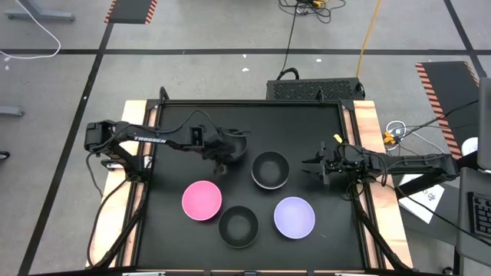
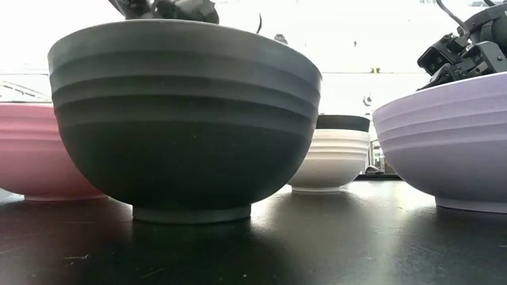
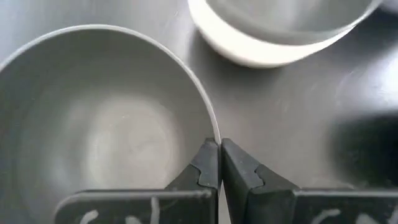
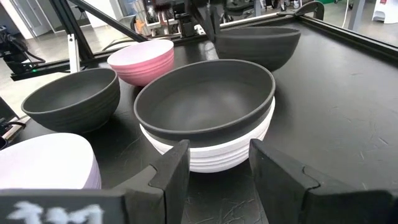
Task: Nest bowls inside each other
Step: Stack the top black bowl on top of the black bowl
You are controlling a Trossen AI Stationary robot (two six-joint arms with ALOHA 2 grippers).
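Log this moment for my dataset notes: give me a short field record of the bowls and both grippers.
left gripper: shut on the rim of a black bowl, lifted above the table just left of the nested pair
right gripper: open, facing the nested pair
nested pair: second black bowl sitting inside the white bowl, mid-table
loose on table: pink bowl, lavender bowl, third black bowl

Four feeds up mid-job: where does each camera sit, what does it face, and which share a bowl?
High: overhead, both arms, left gripper, right gripper.
Low: table height, black bowl closest, right gripper clear.
Left wrist: left gripper shut on a black bowl's rim.
Right wrist: open fingers facing the black-in-white stack.
Shared: stack, also overhead.
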